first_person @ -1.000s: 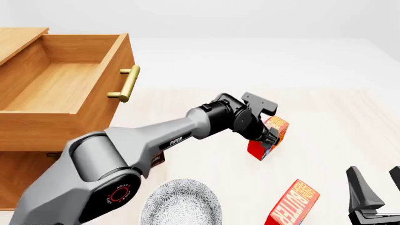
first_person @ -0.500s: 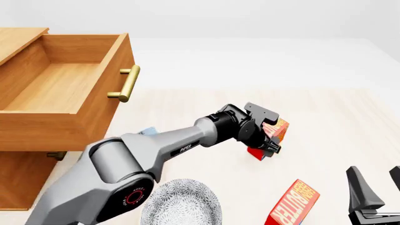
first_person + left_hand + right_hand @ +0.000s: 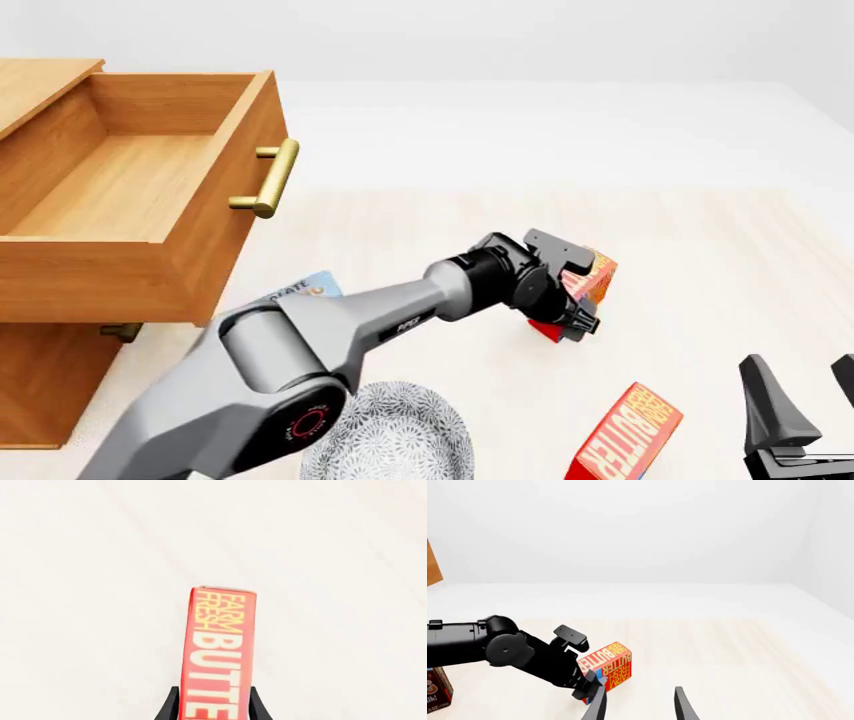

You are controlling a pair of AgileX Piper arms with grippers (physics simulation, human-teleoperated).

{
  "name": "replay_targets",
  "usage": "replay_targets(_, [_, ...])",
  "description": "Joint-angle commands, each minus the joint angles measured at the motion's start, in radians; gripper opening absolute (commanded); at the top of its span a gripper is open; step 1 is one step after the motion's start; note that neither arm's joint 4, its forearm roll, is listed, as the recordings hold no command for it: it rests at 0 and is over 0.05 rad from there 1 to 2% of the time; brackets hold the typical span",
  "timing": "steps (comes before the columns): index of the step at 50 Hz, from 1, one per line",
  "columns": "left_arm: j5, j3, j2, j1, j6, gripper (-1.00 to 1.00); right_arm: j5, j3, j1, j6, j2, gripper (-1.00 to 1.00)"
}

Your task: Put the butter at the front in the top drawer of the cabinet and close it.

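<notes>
"FARM FRESH BUTTE…" on butter box [image 3: 220,650], "PIPER" on left arm [image 3: 407,324]

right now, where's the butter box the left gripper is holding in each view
Front view: the held butter sits right of centre, clamped at the left gripper, tilted.
Left wrist view: it fills the lower centre, between the black fingers.
Right wrist view: it is lower centre-left, beside the black wrist.
Shared landmark: its "FARM FRESH BUTTER" lettering.
</notes>
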Motion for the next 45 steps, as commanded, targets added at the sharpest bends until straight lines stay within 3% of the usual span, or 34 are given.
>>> replay_targets(1, [0.021, -0.042, 0.036, -0.011, 0.001, 1.00, 0.000, 0.001, 0.000, 0.000, -0.001, 1.00])
replay_targets(7, [0.023, -0.050, 0.042, -0.012, -0.005, 1.00, 0.000, 0.001, 0.000, 0.000, -0.001, 1.00])
replay_targets(8, [0.023, -0.049, 0.040, -0.015, -0.005, -1.00, 0.000, 0.001, 0.000, 0.000, -0.001, 1.00])
replay_targets(26, [0.053, 0.003, -0.079, 0.016, 0.027, -1.00, 0.000, 0.001, -0.001, 0.000, -0.001, 1.00])
replay_targets(45, [0.017, 0.247, -0.357, 0.019, 0.032, -1.00, 0.000, 0.001, -0.001, 0.000, -0.001, 1.00])
